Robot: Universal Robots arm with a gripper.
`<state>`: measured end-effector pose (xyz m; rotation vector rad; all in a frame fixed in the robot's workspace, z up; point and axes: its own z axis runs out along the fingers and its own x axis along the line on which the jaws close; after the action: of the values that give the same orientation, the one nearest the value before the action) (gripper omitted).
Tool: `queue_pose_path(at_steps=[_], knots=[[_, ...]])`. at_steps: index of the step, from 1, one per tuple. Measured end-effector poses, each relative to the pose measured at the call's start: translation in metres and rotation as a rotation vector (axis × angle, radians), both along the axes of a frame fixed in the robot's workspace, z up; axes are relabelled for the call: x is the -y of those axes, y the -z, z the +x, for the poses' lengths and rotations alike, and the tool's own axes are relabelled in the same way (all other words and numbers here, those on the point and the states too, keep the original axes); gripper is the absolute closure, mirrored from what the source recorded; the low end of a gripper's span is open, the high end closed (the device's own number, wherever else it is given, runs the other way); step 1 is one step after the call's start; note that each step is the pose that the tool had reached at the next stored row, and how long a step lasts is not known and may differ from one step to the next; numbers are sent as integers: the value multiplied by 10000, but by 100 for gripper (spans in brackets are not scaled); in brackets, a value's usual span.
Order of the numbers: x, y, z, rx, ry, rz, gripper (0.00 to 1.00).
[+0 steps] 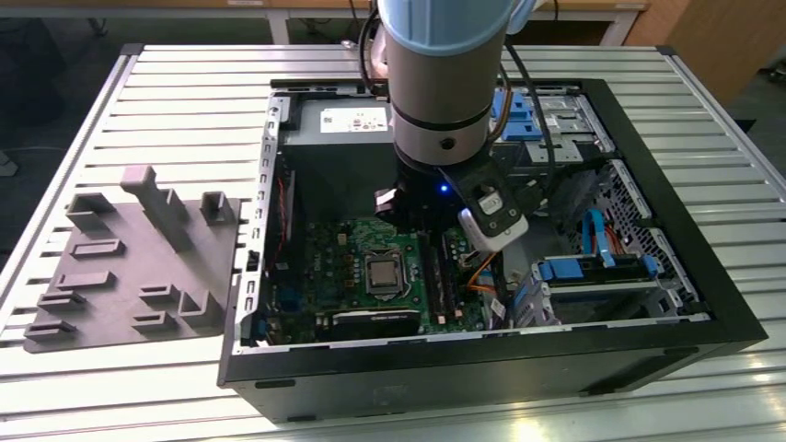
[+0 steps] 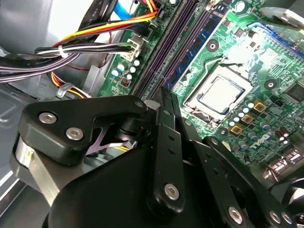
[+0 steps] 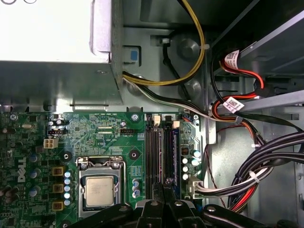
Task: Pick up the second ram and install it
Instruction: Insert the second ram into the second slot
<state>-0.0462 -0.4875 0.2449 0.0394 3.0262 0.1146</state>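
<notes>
The second ram [image 1: 439, 279] is seen in the lower middle of the exterior view as a thin, dark, narrow stick. It is stood on its long edge in a slot [image 3: 166, 152] on the green board, lying straight along it.

We are seeing a maker's mark in large white lettering [image 3: 21, 170] on the motherboard [image 3: 109, 137] in the first wrist view. We are also finding white tags [image 3: 231, 102] on the red cables, their print too fine to read. In the exterior view we are noticing a pale sticker [image 1: 356, 118] on the power supply, also unreadable.
</notes>
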Motion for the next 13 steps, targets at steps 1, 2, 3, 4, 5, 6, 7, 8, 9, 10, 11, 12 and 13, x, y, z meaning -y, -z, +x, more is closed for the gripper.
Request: queue_pose_path(at_steps=[1, 2, 3, 4, 5, 6, 7, 8, 9, 10, 11, 12, 13], knots=[[0, 3, 0, 0, 0, 0, 88], [0, 6, 0, 0, 0, 0, 88], [0, 9, 0, 0, 0, 1, 88], [0, 13, 0, 1, 0, 1, 88], [0, 15, 0, 0, 0, 0, 88], [0, 19, 0, 1, 0, 1, 88], [0, 21, 0, 0, 0, 0, 88], [0, 24, 0, 0, 0, 0, 88], [0, 27, 0, 0, 0, 0, 88], [0, 30, 0, 0, 0, 0, 88], [0, 32, 0, 0, 0, 0, 88], [0, 34, 0, 0, 0, -1, 88], [0, 37, -1, 0, 1, 1, 88]])
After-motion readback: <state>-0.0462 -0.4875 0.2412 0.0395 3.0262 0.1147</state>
